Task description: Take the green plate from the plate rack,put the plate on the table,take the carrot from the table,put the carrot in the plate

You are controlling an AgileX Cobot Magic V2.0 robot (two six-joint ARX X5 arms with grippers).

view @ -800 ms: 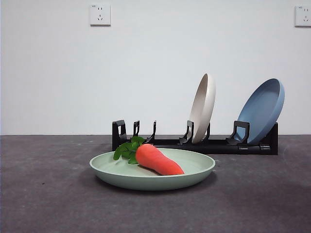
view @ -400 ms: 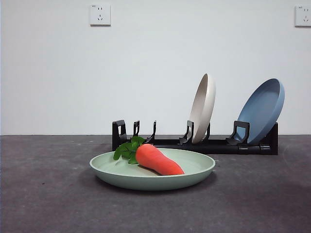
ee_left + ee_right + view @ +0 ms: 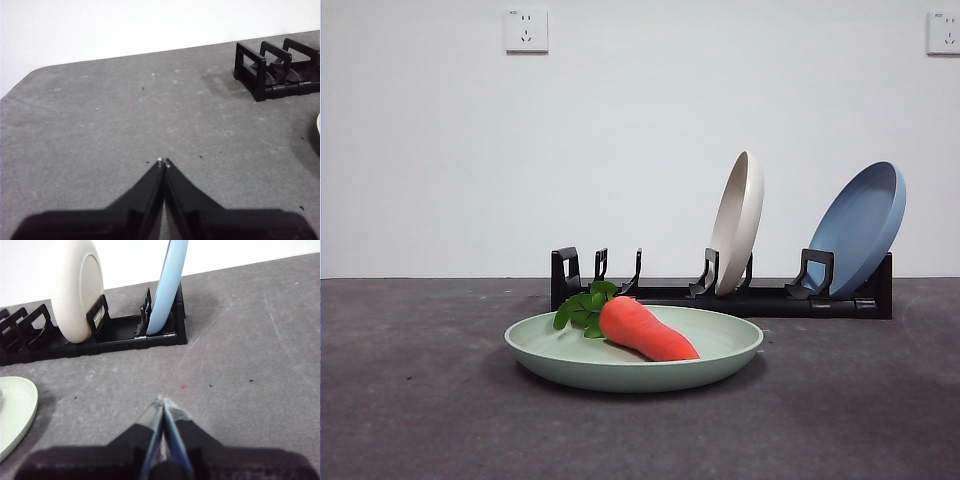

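Both claws, left [image 3: 163,162] & right [image 3: 163,401], closed, empty; smooth tapered carrot [image 3: 646,330] in matte round green plate [image 3: 720,345].

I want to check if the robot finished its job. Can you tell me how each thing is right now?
green plate: flat on the table, out of the rack.
carrot: lying in the green plate.
plate rack: left slots empty.
cream plate: standing in the rack.
blue plate: leaning in the rack.
left gripper: shut, empty, above bare table.
right gripper: shut, empty, near the rack's blue-plate end.
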